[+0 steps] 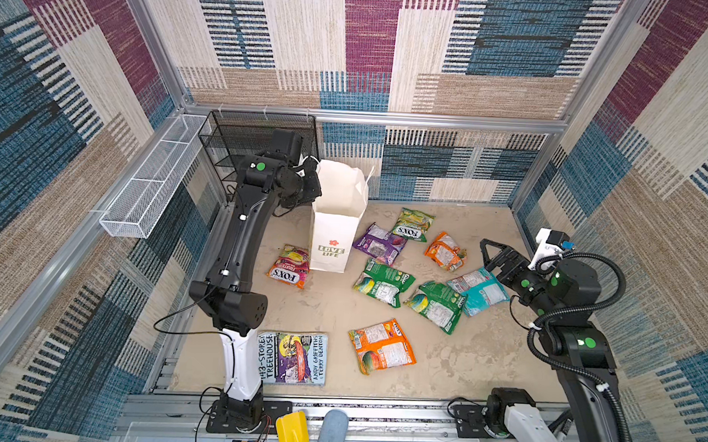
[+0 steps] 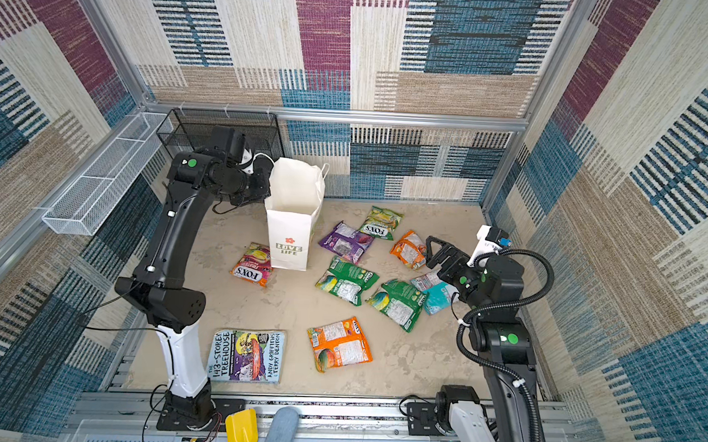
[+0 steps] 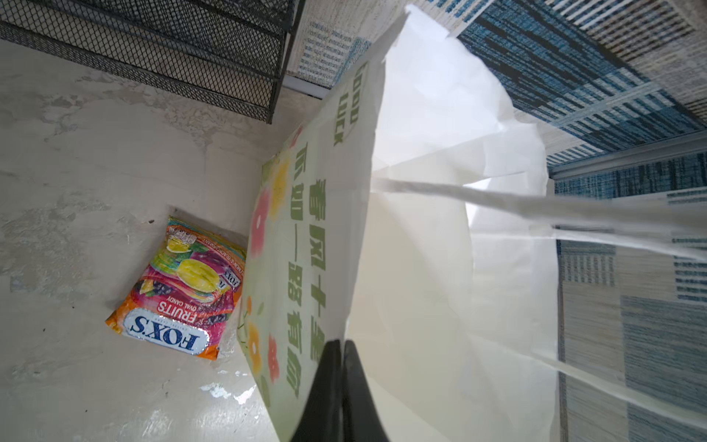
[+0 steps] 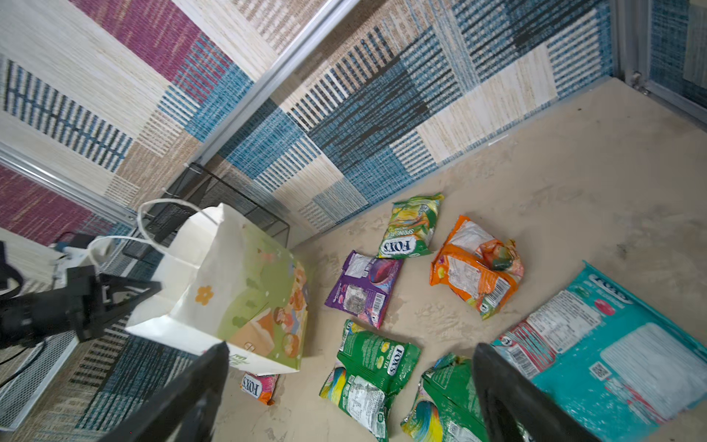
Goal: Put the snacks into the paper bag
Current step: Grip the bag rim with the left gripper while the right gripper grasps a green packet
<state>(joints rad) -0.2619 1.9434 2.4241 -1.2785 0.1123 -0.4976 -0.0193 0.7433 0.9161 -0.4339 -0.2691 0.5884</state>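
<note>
Snacks (image 1: 384, 288) lie loose mid-bench, mostly right of the bag (image 1: 335, 229), which stands near the back edge. Left gripper (image 3: 342, 346) pinches its rim, fully closed. Right gripper (image 1: 487, 256) gapes empty above the teal packet (image 1: 479, 291). We risk tipping or tearing the bag if left tugs.

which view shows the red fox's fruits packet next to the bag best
The left wrist view: the fruits packet lies large there, label readable. Both top views show it small beside the paper bag. The right wrist view catches only a corner behind the bag's base.
</note>
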